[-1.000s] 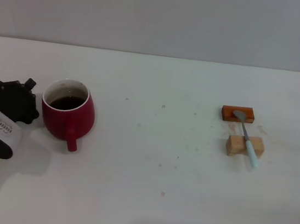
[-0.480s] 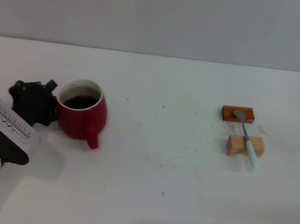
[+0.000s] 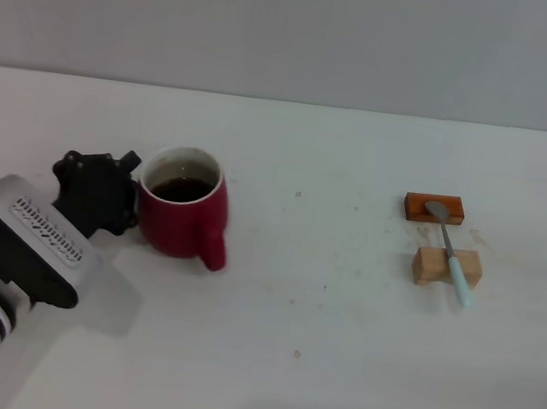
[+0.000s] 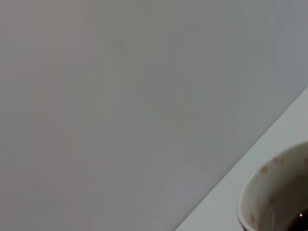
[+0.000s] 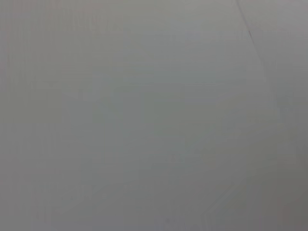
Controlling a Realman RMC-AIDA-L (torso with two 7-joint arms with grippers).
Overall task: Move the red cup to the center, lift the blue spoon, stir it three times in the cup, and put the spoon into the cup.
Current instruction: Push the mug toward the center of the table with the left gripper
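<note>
Left end effector [image 3: 118, 194] against the red cup's [image 3: 183, 218] left side; grip state unclear. Blue spoon [image 3: 450, 254] far right, on two blocks [image 3: 439, 236].

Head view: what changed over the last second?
The left gripper pushed the red cup rightward toward the table's center, staying against its left side; the handle now points front-right. The blue spoon stayed across the orange block and wooden block. Right gripper not in view.
</note>
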